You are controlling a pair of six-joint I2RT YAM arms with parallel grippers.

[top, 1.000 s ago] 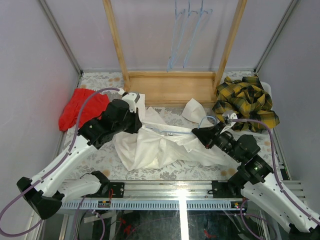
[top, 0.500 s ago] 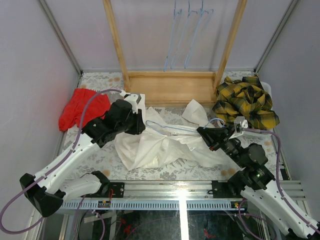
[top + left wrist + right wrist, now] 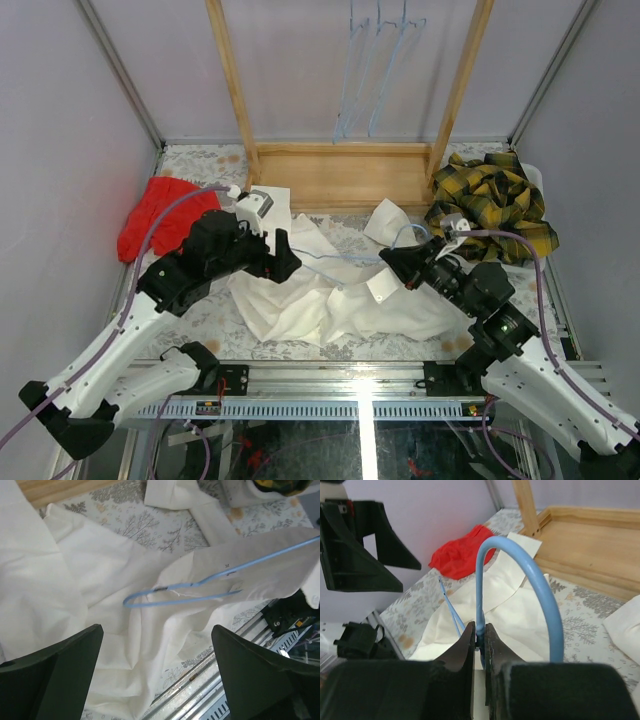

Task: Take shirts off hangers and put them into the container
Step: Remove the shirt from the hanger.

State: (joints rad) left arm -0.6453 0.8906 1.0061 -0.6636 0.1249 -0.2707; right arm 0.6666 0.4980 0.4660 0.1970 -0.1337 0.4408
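your left gripper (image 3: 156, 630) just popped wide off the white shirt (image 3: 75, 580); right gripper (image 3: 479, 635) pinches the hanger (image 3: 540, 580), should slide free.

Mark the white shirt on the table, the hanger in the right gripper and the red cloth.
white shirt (image 3: 290, 305), top view, crumpled middle of the fabric.
hanger (image 3: 546, 600), right wrist view, right side of its hook.
red cloth (image 3: 140, 225), top view, its left half.
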